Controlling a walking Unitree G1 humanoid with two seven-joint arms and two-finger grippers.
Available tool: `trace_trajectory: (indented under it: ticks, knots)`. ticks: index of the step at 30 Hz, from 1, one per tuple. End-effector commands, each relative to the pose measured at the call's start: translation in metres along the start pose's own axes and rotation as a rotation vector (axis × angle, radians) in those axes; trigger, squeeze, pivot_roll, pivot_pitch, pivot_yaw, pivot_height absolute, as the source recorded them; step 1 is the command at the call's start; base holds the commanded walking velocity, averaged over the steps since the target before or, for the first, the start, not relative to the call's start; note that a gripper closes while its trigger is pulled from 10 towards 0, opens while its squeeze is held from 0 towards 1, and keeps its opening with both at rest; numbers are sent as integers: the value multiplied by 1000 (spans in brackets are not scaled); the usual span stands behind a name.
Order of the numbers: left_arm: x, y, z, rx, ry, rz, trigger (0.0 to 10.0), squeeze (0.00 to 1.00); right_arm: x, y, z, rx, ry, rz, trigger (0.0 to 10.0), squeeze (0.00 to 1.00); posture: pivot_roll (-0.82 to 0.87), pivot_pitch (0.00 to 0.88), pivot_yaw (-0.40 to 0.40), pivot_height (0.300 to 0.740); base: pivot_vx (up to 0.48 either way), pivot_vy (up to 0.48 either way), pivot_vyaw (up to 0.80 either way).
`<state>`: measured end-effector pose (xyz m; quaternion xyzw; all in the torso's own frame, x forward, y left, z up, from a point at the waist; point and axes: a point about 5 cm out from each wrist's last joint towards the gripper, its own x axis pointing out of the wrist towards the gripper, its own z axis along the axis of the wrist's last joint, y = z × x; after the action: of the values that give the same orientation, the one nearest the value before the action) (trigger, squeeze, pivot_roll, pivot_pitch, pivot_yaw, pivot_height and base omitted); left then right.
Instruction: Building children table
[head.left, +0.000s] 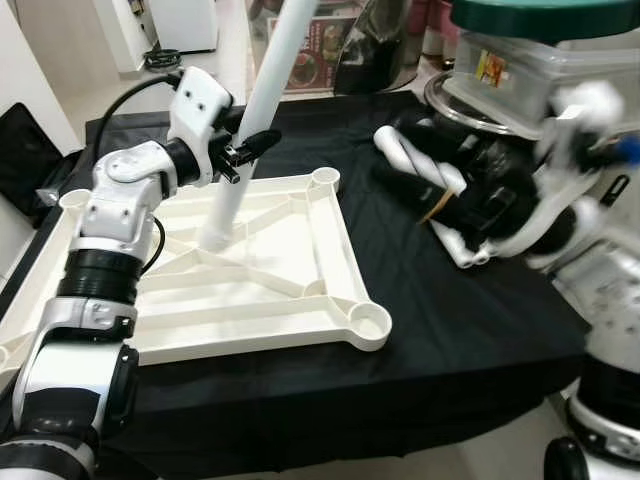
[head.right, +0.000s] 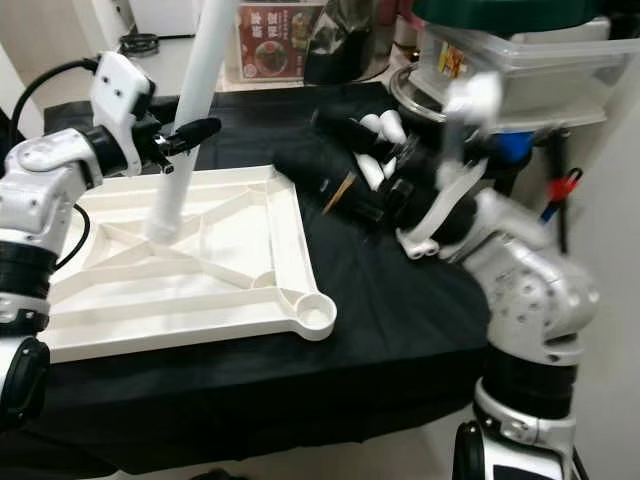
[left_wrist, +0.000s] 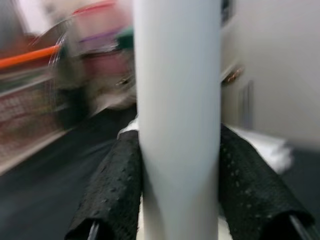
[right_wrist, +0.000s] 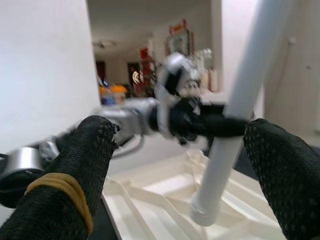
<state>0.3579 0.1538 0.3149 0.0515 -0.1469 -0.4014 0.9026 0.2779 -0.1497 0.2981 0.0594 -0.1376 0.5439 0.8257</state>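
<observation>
A white table top (head.left: 300, 300) lies upside down on the black cloth (head.left: 450, 330), with round leg sockets at its corners. My left gripper (head.left: 250, 145) is shut on a long white table leg (head.left: 268, 80). The leg is tilted, its lower end hanging above the ribs near the middle of the top. In the left wrist view the leg (left_wrist: 177, 125) sits between both fingers (left_wrist: 110, 190). My right gripper (head.right: 305, 142), blurred, hovers open over several spare white legs (head.right: 372, 170) at the back right. It holds nothing, and one finger (right_wrist: 75, 170) wears a yellow rubber band.
Clear plastic boxes with a green lid (head.left: 540, 50) and a round metal rim (head.left: 450, 100) stand at the back right corner. An open corner socket (head.left: 368, 322) lies near the table's front edge. Bare black cloth stretches to the right of the top.
</observation>
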Motion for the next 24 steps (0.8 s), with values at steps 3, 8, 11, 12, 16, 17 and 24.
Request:
trace_trajectory:
  ticks: [3,8,11,12,16,17,24]
  knots:
    - [4,-31,11,-185,-95,-199,10000,0,6,-5,-13,18,26,-55,10000,0,-30,37,26,740,0,0,0]
    - [-13,-79,18,-217,-156,-525,10000,0,13,-1,-2,37,-21,-7,10000,0,-31,35,26,740,0,0,0]
    - [-21,-99,14,-190,-137,-622,10000,0,14,1,11,39,-58,55,10000,0,-37,33,23,740,0,0,0]
    - [-22,-102,13,-185,-132,-624,10000,0,13,2,14,36,-61,78,10000,0,-37,32,22,740,0,0,0]
    - [-17,-100,16,-193,-167,-551,10000,0,7,8,7,12,59,170,10000,0,-37,34,18,740,0,0,0]
    - [-15,-96,20,-183,-201,-506,10000,0,3,11,-1,16,132,199,10000,0,-36,35,13,740,0,0,0]
    - [-10,-73,45,-159,-324,-336,10000,0,-1,10,-24,-21,296,167,10000,0,-36,40,16,740,0,0,0]
